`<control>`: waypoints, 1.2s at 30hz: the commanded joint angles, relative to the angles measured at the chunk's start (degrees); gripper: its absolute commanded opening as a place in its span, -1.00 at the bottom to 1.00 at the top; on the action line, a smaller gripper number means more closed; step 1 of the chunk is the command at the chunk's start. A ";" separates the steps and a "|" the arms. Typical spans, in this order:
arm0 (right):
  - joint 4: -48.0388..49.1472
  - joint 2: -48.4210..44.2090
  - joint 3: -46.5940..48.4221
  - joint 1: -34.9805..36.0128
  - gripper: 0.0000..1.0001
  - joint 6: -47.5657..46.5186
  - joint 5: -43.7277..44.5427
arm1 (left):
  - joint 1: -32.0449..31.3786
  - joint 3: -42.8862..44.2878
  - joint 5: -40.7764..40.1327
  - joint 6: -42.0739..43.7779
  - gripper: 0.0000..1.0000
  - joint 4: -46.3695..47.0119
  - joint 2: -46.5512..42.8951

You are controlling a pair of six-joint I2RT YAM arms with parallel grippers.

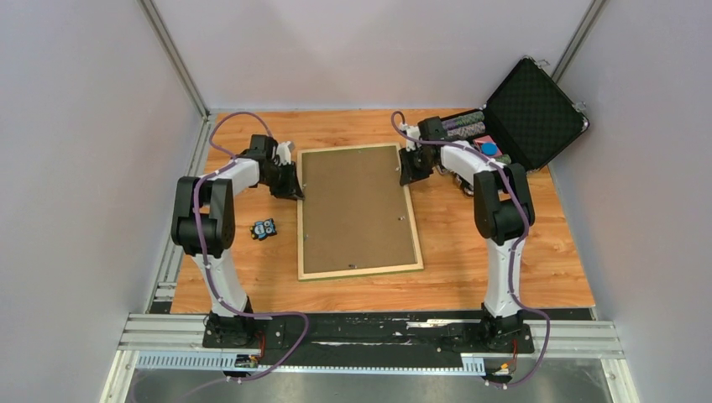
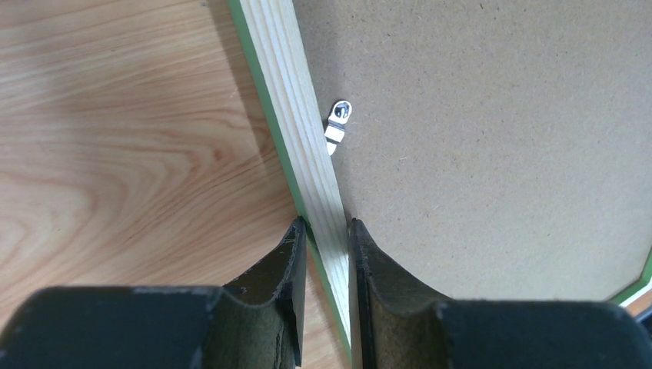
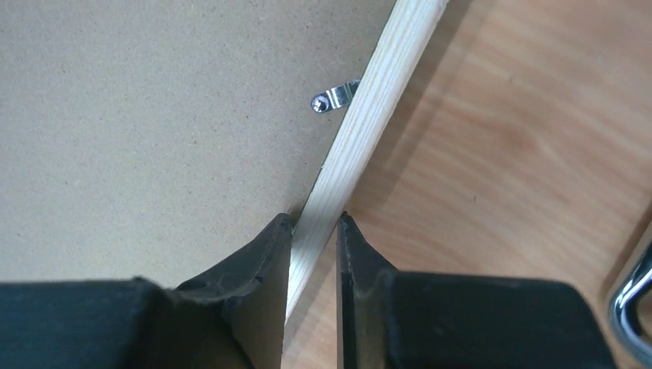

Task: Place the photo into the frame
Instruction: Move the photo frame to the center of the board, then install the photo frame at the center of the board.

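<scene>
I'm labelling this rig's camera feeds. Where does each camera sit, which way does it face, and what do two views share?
Top external: above and behind the arm bases, looking down on the table; both arms show whole, the frame lying back-up between them.
Left wrist: on the left arm, looking down past the left gripper at the frame's left rail; only its fingers show.
Right wrist: same over the right gripper, at the right rail.
Shared: both wrist views see the backing board.
</scene>
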 commanded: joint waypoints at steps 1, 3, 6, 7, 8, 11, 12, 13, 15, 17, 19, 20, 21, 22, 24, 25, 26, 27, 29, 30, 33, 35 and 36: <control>2.92 3.13 6.04 -0.26 -0.58 -3.69 0.86 | 1.10 -1.97 -1.93 1.26 -1.00 -1.01 -1.17; 2.94 2.91 6.98 -0.28 -0.19 -3.62 1.01 | 1.37 -2.15 -1.78 1.04 -1.00 -0.84 -1.17; 2.94 1.17 6.76 -0.40 0.14 -3.25 1.87 | 1.59 -2.32 -1.68 0.69 -1.00 -0.47 -1.23; 2.92 0.24 6.46 -0.43 0.20 -3.36 1.97 | 1.58 -2.43 -1.68 0.61 -1.00 -0.22 -1.24; 2.91 -0.66 5.94 -0.51 0.24 -3.53 2.35 | 1.60 -2.58 -1.62 0.50 -1.00 -0.10 -1.32; 3.03 -4.06 4.07 -0.47 0.26 -3.60 4.68 | 1.70 -2.58 -1.65 0.37 -1.00 0.05 -1.33; 3.14 -5.37 3.28 -0.45 0.27 -3.60 5.51 | 1.70 -2.65 -1.70 0.33 -1.00 0.13 -1.45; 3.38 -6.68 2.51 -0.46 0.27 -3.46 6.45 | 1.70 -2.67 -1.74 0.35 -1.00 0.21 -1.68; 3.97 -9.94 0.69 -0.50 0.29 -3.22 8.28 | 1.70 -2.84 -1.86 0.33 -1.00 0.53 -2.14; 4.78 -13.58 -1.35 -0.42 0.31 -3.00 10.09 | 1.70 -2.87 -2.08 0.39 -1.00 0.68 -2.47; 5.70 -16.72 -3.26 -0.33 0.34 -3.23 12.19 | 1.70 -2.82 -2.36 0.54 -1.00 0.79 -2.77; 6.00 -18.11 -3.93 -0.31 0.35 -3.06 13.74 | 1.66 -2.81 -2.54 0.62 -1.00 0.80 -2.85; 6.23 -19.37 -4.56 -0.33 0.36 -2.92 14.99 | 1.68 -2.69 -2.87 0.73 -1.00 0.85 -3.01; 6.58 -20.66 -5.23 -0.29 0.36 -2.98 15.98 | 1.69 -2.75 -2.98 0.80 -1.00 0.92 -3.23; 8.02 -23.45 -7.30 -0.28 0.39 -3.06 17.62 | 1.70 -2.92 -3.31 0.99 -1.00 1.16 -3.72; 8.87 -25.02 -8.53 -0.33 0.40 -3.07 18.08 | 1.70 -3.01 -3.61 1.04 -1.00 1.25 -4.00; 9.78 -26.43 -9.59 -0.28 0.42 -3.07 18.35 | 1.70 -3.04 -3.66 1.09 -1.00 1.38 -4.08; 10.51 -27.81 -11.06 -0.34 0.43 -3.03 18.45 | 1.70 -3.06 -3.83 1.13 -1.00 1.44 -4.16; 11.89 -30.72 -13.08 -0.35 0.47 -2.76 18.56 | 1.70 -2.99 -4.16 1.26 -1.00 1.42 -4.42; 12.69 -32.42 -14.28 -0.29 0.50 -2.58 18.63 | 1.70 -3.00 -4.29 1.29 -1.00 1.46 -4.51; 16.53 -37.99 -18.89 -0.32 0.84 -2.31 20.62 | 1.70 -3.14 -4.95 1.55 -1.00 1.91 -4.94; 19.88 -41.95 -22.48 -0.30 1.00 -3.39 20.30 | 1.66 -3.18 -5.17 1.60 -1.00 2.02 -5.00; 20.98 -43.72 -24.09 -0.34 1.00 -4.13 19.73 | 1.68 -3.16 -5.14 1.59 -1.00 2.03 -5.02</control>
